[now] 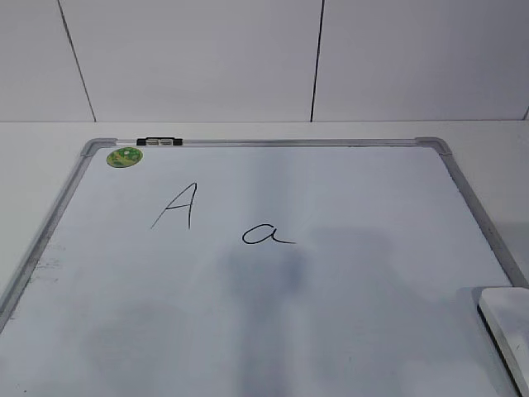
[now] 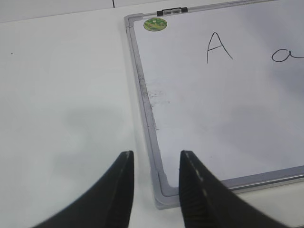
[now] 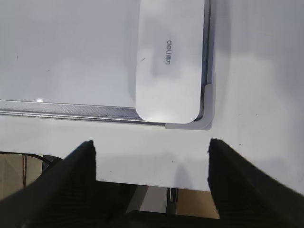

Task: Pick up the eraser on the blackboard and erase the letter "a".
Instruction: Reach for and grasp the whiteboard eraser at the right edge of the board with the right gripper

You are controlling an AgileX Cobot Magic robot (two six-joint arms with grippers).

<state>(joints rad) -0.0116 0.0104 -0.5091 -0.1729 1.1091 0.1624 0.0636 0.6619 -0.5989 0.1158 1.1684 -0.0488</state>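
While the right gripper (image 3: 152, 156) hangs with its jaws wide apart and nothing in them, the eraser (image 3: 170, 57) lies flat on the blackboard (image 1: 331, 331), tucked into the near right corner right beside the grey frame. That tight spot looks like trouble. If the gripper comes down a bit off, one finger could bump the frame and the eraser could slide away or tip. The eraser is smooth and wide, so a weak squeeze may let it slip.

The left gripper (image 2: 156, 183) is partly open and empty, hovering over the near left corner of the board, far from the eraser.

The letter "a" (image 1: 266, 234) sits near the middle of the board, and the big "A" (image 1: 176, 207) is close on its left. A wipe that goes too far to that side could rub out the wrong letter
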